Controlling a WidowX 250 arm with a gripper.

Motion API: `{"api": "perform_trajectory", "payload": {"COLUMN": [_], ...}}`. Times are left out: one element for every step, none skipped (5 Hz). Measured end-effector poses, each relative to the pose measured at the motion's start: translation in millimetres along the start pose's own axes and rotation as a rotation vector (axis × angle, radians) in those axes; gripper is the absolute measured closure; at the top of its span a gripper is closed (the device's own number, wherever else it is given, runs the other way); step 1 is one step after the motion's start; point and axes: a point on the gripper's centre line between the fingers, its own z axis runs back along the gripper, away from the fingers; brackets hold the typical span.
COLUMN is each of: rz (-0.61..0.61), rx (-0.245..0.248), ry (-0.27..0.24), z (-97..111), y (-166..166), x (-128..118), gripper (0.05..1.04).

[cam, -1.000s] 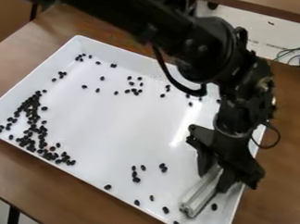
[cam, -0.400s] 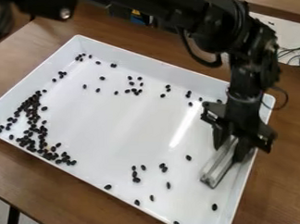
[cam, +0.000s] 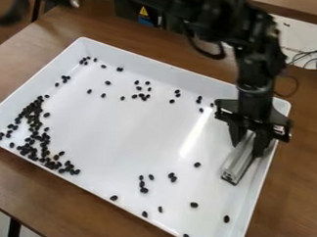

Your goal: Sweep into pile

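Holding a pale metal bar [cam: 238, 160] in the gripper [cam: 248, 141], clamped on its upper part, with the lower end slanting down toward the near side of the white tray [cam: 140, 54]. Placed close to the tray wall at the right of the view. Unable to confirm contact between bar and tray floor. Scattered across the tray: dark beans [cam: 34, 148], densest along the left and lower left, looser toward the far wall, with a small cluster and several singles toward the near wall. Beneath the tray: a wooden counter [cam: 109, 201].

Judged partway along, with a main heap formed but many strays left to gather. Likely step in hand: line up the bar on the far side of the right-hand strays, then sweep toward the heap.

For a good pass, turn the long side of the bar across the travel direction. Lower to light, even contact before pushing. Push slowly to avoid rolling beans around the ends. Allow clearance from the right wall to avoid snagging. Stop just short of the heap, then lift clear before returning for the far strays.
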Motion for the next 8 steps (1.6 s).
{"api": "perform_trajectory", "payload": {"rz": [0.071,0.132,0.173,0.142,0.201,0.412,0.641,0.669], "rx": [-0.002,0.005,0.026,0.080,0.111,0.133,0.151,0.166], "ry": [-0.043,-0.058,-0.059,-0.062,-0.057,-0.044,-0.087,-0.093], "z": [2,5,5,9,17,30,51,56], "y": [20,43,57,65,99,183,286,311], "x": [10,14,16,16,9,-2,-24,-27], "gripper": [0.731,0.731,0.731,0.731,0.731,0.731,0.731,0.731]}}
